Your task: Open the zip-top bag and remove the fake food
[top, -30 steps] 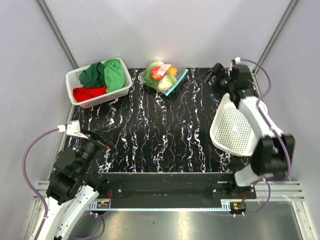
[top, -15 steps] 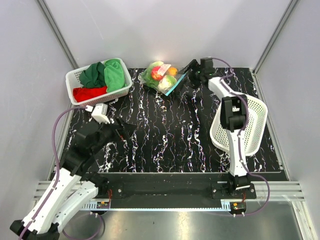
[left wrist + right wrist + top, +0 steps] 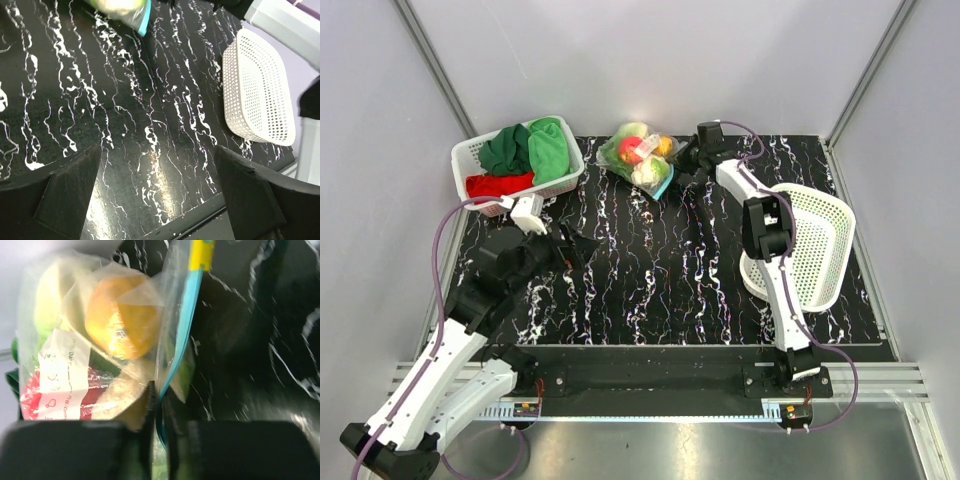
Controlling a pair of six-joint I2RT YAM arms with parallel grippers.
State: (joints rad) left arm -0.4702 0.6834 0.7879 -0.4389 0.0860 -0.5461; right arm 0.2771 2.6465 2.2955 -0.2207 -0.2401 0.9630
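Observation:
The zip-top bag (image 3: 638, 158) lies at the back middle of the black marbled table, clear and crinkled, with a teal zip strip (image 3: 182, 335) and a yellow slider (image 3: 201, 252). The fake food shows inside it: a round orange (image 3: 122, 317), a red piece (image 3: 35, 395), a pale piece (image 3: 117, 395) and green leafy bits. My right gripper (image 3: 160, 395) is shut on the bag's teal zip edge, at the bag's right side (image 3: 682, 160). Open and holding nothing, my left gripper (image 3: 157, 155) hovers over bare table left of centre (image 3: 575, 250).
A white basket (image 3: 472, 150) with green and red cloths stands at the back left. A second white mesh basket (image 3: 810, 250) sits upright at the right, and is also in the left wrist view (image 3: 260, 95). Grey walls enclose the table.
My right arm has swung left from the far right corner to the bag and shut on its zip edge. My left arm has reached forward over the table.

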